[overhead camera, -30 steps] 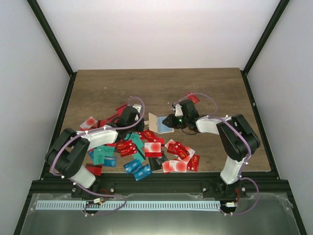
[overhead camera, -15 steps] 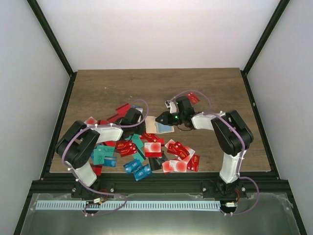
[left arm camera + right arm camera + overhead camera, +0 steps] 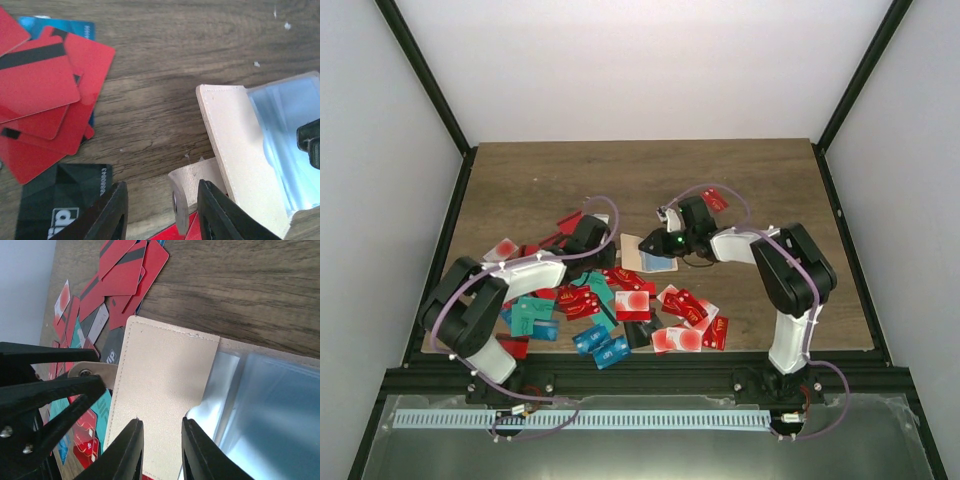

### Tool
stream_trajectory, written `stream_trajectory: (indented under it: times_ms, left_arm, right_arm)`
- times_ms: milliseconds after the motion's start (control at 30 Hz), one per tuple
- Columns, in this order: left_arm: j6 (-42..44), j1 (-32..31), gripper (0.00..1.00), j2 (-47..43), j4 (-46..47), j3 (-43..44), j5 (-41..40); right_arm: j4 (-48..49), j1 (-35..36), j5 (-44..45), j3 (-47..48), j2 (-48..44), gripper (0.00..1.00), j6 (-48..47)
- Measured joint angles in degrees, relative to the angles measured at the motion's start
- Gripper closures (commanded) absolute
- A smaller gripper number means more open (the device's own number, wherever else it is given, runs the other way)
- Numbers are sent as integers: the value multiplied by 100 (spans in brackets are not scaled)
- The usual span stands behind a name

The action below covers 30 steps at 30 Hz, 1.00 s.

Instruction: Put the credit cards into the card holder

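Dozens of credit cards lay in a loose heap nearer than the card holder. They were mostly red, w/ some teal, blue & white-and-red ones, and spread out to both its sides. The holder lay open on the table at the heap's far edge, btwn the two grippers, beige outside, pale blue inside.

The left gripper pointed at the holder from its left. In the left wrist view its fingers stood spread, w/ the holder's snap tab loose in the gap btwn them, nearer one finger, not clamped. A black card lay just left of the tab, w/ red cards beyond it.

The right gripper sat over the holder's right part. In its own wrist view the tips stood a narrow gap apart, at the edge of the beige flap where it met the clear sleeve. Couldn't tell if they pinched it.

Farther than the holder, a few red cards lay off to its left & one red card lay off to its right.
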Motion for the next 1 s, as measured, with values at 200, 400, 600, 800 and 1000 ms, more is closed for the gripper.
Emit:
stream_trajectory:
  times_ms: [200,400,600,800,1000]
  left_arm:
    - [-101,0,44,-511,-428,0,-208]
    - [-326,-20,37,-1196,-953,-33,-190]
    - [-660,-271,38,-1823,-1755,-170,-33]
    - [-1163,-848,45,-2345,-2575,-560,146]
    - [-1729,-1502,57,-2688,-3080,-901,212]
  right_arm:
    - [-212,0,57,0,-197,76,-57]
    - [-415,7,192,-76,-629,76,-133]
    - [-638,214,328,-586,-1521,72,-94]
    - [-715,1010,505,-1412,-2608,63,503]
    - [-267,2186,820,-2691,-3292,58,1814]
